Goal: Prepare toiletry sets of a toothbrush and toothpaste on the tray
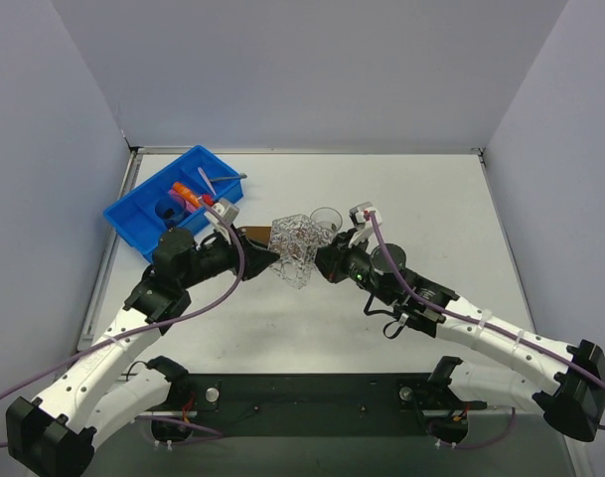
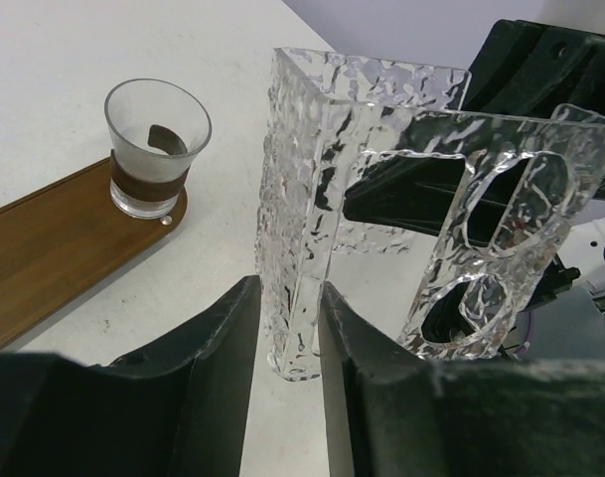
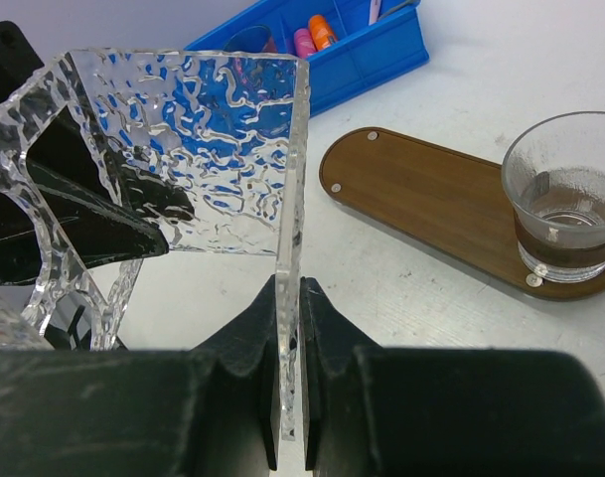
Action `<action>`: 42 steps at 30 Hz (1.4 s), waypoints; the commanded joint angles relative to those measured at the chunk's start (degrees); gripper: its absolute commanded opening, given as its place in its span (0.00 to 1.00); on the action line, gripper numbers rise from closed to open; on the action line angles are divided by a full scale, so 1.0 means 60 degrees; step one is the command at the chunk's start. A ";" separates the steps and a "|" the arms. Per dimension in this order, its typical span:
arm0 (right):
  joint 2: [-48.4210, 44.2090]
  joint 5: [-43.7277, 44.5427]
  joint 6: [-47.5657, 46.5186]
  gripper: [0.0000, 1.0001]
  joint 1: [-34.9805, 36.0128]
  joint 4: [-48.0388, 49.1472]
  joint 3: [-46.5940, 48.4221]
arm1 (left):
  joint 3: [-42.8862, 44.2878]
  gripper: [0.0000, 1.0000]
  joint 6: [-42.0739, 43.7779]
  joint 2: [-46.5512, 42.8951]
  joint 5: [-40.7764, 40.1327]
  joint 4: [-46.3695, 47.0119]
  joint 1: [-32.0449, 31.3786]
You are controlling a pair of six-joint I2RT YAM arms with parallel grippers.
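Observation:
A clear, dimpled acrylic holder (image 1: 298, 246) (image 2: 317, 139) (image 3: 208, 149) hangs between both arms above the table. My right gripper (image 1: 319, 261) (image 3: 289, 298) is shut on one of its thin walls. My left gripper (image 1: 275, 260) (image 2: 290, 298) stands open, its jaws close on either side of the holder's other wall. The tray (image 2: 54, 248) (image 3: 431, 199) is a dark-brown board, mostly hidden behind the holder in the top view. The toothpaste (image 1: 186, 195) (image 3: 322, 28), an orange tube, lies in the blue bin (image 1: 138, 217) (image 3: 381, 62) beside a thin pink toothbrush (image 1: 205, 181).
A small glass cup (image 1: 325, 219) (image 2: 155, 149) (image 3: 568, 199) stands on one end of the tray. The blue bin sits at the table's back left and also holds a pink tube (image 3: 304, 42). Grey walls close the table in on three sides.

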 commanded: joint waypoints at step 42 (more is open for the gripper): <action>0.0171 -0.6367 0.0628 0.53 -0.1973 -0.4264 0.2753 | 0.0616 0.00 0.4887 -0.0116 -0.2701 -0.2966 -0.2193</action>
